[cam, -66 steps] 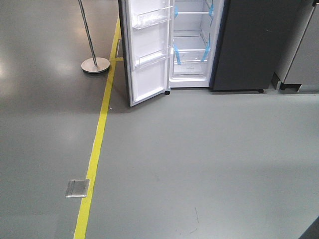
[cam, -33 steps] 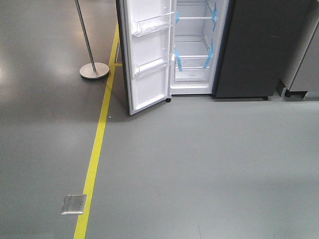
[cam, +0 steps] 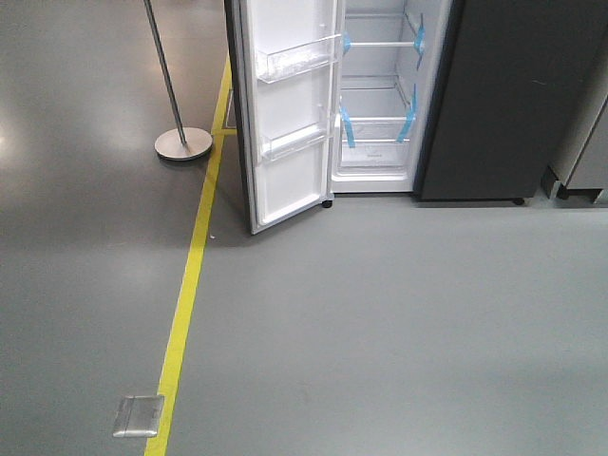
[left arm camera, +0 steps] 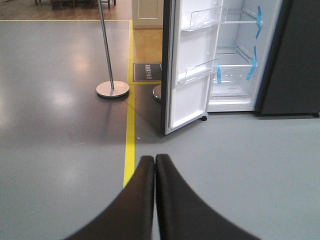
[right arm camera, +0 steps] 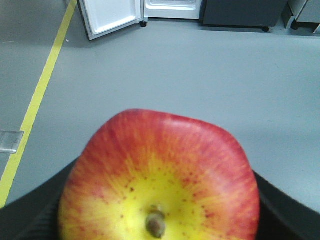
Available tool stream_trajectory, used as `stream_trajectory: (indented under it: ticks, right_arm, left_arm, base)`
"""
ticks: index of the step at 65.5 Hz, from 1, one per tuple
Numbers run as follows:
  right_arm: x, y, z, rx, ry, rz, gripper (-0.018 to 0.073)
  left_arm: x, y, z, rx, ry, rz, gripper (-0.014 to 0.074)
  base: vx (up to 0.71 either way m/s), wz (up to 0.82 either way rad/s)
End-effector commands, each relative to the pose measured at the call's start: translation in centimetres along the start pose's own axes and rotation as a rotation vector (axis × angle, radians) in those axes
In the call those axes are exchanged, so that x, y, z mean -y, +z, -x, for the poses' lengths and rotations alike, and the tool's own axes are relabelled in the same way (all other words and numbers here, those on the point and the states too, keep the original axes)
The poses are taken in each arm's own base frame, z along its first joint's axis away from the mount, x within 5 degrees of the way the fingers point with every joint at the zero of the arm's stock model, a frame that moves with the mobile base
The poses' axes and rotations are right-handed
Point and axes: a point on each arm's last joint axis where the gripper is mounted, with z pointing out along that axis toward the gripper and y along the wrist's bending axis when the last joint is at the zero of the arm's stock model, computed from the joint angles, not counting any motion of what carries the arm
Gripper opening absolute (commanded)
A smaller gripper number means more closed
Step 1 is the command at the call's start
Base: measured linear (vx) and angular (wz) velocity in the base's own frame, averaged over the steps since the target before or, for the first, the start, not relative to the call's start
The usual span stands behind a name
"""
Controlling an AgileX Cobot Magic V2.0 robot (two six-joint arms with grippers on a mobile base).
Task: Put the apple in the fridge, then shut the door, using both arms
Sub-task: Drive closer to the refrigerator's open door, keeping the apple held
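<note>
Then, floor: over the last second it slid downward through the front view, which read as the mobile base rolling forward. A wide bare stretch of it lay between robot and fridge.
Fridge: it stood lower and larger in the front view than a second before, with its white interior, glass shelves and blue tape strips open to the camera. The approach looked under way but unfinished.
Door: it was swung wide on the left, white inner face and clear bins showing. Its angle to the cabinet looked unchanged, so the opening stayed free for the apple, and closing was a step not yet reached.
Yellow line: it ran up the floor toward the door's hinge side, left of the robot's likely path.
Pole stand: it stood left of the door, beyond the line, lower in frame than before.
Left claw: it was clenched on nothing, fingertips pressed together, aimed toward the door's foot. It was probably being kept free for the door.
Right claw: it was clasped around the apple, black fingers showing on both sides of the fruit.
Floor plate: it lay beside the yellow line and had dropped nearly to the bottom edge, another sign of the advance.
Apple: it sat in the right claw, stem toward the wrist camera, well apart from the fridge.
</note>
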Motion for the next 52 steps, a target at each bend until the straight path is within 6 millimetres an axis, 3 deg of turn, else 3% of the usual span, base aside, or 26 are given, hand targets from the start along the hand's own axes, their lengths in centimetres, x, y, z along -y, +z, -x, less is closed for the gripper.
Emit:
stream_trajectory:
  ticks: [1, 52]
  right_arm:
    - [0.05, -0.49, 1.31, 0.089, -0.002, -0.007, 0.0099]
    - [0.05, -0.49, 1.3, 0.088, -0.002, -0.007, 0.0099]
  left_arm:
    - [0.01, 0.08, 0.02, 0.059, -0.008, -0.009, -0.0006]
    - [0.01, 0.08, 0.02, 0.059, -0.008, -0.009, -0.0006]
  base:
    - [0.15, 0.02]
    - [0.1, 0.0]
